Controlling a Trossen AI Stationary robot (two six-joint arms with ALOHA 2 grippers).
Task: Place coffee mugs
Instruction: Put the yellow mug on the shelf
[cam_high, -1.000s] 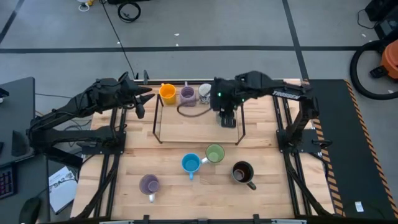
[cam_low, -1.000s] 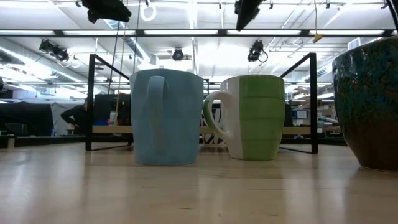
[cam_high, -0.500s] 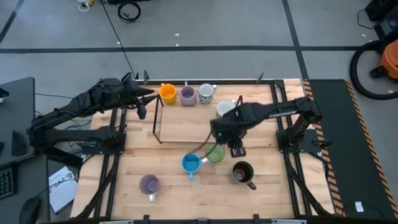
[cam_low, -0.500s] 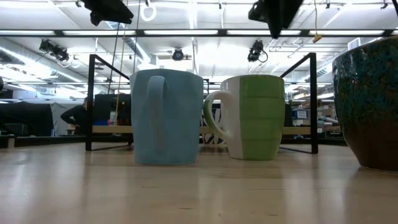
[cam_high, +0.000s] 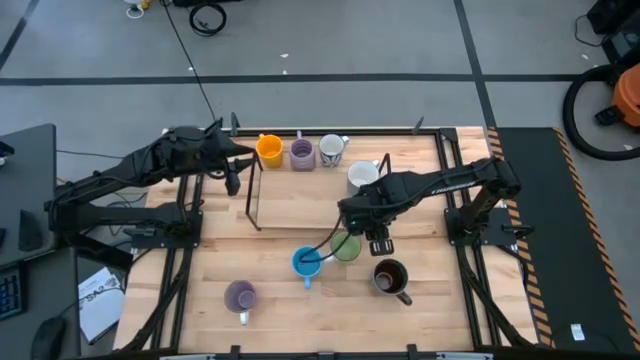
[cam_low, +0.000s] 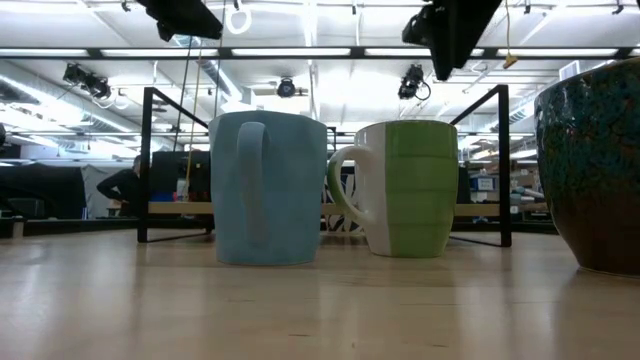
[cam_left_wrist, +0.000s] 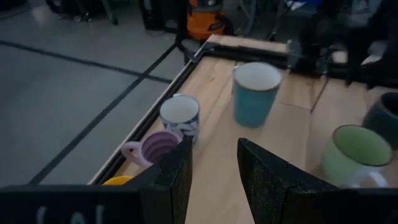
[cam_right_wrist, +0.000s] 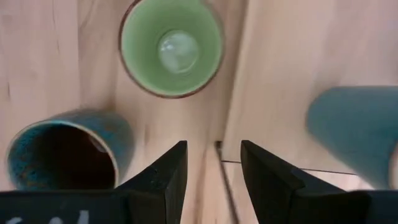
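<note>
Four coffee mugs stand in a row at the table's far edge: orange (cam_high: 268, 150), purple (cam_high: 301, 153), patterned white (cam_high: 331, 150) and a pale one (cam_high: 362, 176). Nearer stand a blue mug (cam_high: 307, 263), a green mug (cam_high: 345, 246), a dark brown mug (cam_high: 390, 277) and a second purple mug (cam_high: 240, 296). My right gripper (cam_right_wrist: 214, 168) hangs open, pointing down, above the gap between the green mug (cam_right_wrist: 171, 46) and the dark mug (cam_right_wrist: 65, 149), touching nothing. My left gripper (cam_high: 233, 183) waits open in the air by the rack's far left corner.
A black wire rack (cam_high: 252, 200) stands on the wooden table behind the blue and green mugs, with bare board inside its frame (cam_high: 310, 205). Black frames run along the table's left and right sides. Grey floor lies beyond the far edge.
My right gripper has swung from over the pale mug at the rack's far right toward the table's near edge and sunk, ending above the green and dark mugs. The pale mug, hidden under it before, now shows standing alone.
</note>
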